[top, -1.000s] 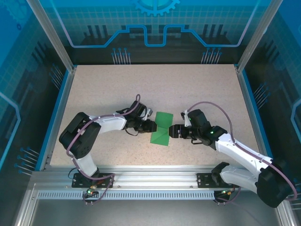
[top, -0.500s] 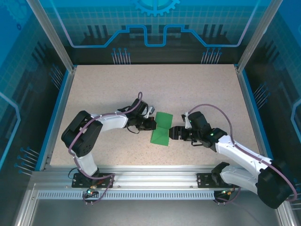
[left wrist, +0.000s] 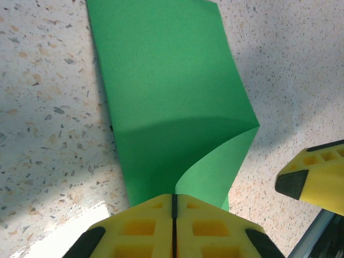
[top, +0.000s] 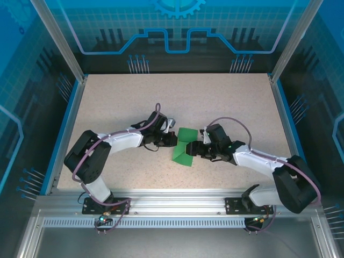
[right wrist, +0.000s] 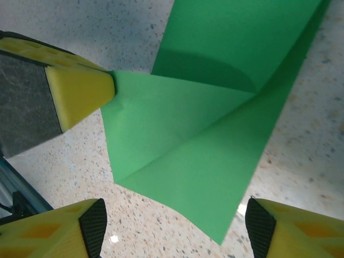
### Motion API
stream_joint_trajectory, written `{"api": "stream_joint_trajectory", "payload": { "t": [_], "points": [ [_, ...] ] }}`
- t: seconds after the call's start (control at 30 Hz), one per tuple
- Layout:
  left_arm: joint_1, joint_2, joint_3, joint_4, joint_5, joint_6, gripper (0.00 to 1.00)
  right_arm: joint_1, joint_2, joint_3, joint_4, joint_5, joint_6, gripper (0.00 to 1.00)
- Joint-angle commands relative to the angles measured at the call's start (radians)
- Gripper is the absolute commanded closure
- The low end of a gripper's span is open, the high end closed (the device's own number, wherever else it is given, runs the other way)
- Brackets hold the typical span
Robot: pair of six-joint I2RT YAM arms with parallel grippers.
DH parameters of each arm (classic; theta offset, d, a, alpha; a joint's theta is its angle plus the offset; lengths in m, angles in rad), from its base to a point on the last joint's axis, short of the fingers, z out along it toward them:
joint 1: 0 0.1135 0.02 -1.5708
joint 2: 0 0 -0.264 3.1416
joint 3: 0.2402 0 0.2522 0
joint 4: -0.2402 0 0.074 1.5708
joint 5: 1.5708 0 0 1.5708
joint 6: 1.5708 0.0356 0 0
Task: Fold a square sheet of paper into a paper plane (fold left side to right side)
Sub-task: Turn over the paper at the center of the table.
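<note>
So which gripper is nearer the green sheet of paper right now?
Left. The left gripper is shut on a lifted edge of the square sheet of paper, touching it. The right gripper is open, its fingers held above the sheet without gripping it.

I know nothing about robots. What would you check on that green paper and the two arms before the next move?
1. Left tool is shut on the lifted edge of the green paper: ok.
2. Right tool is open, above the paper and gripping nothing: ok.
3. The far part of the paper lies flat on the table: ok.
4. The fold is pressed into a sharp crease: not ok, the lifted flap curves softly.
5. The lifted edge lines up with the opposite edge: cannot tell.
</note>
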Motion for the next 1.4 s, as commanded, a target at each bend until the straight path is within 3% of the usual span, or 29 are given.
{"api": "stream_joint_trajectory", "payload": {
  "t": [0.0, 0.43, 0.83, 0.93, 1.07, 1.37],
  "points": [
    [0.008, -0.027, -0.025, -0.016, -0.02, 0.019, 0.91, 0.006, 0.05, 0.037, 0.091, -0.034, 0.034, 0.3],
    [0.009, -0.045, -0.038, -0.025, -0.032, 0.017, 0.91, 0.008, 0.254, 0.07, 0.264, -0.079, 0.12, 0.4],
    [0.008, -0.048, -0.035, -0.032, -0.033, 0.012, 0.89, 0.022, 0.325, 0.076, 0.311, -0.086, 0.117, 0.71],
    [0.008, -0.058, -0.035, -0.036, -0.034, 0.01, 0.8, 0.022, 0.321, 0.075, 0.338, -0.084, 0.107, 0.81],
    [0.016, -0.093, -0.045, -0.038, -0.024, 0.011, 0.51, 0.022, 0.301, 0.076, 0.325, -0.079, 0.082, 0.91],
    [0.111, -0.303, -0.159, 0.023, 0.031, -0.055, 0.27, -0.014, 0.206, 0.079, 0.283, -0.117, -0.019, 0.98]
  ]
}}
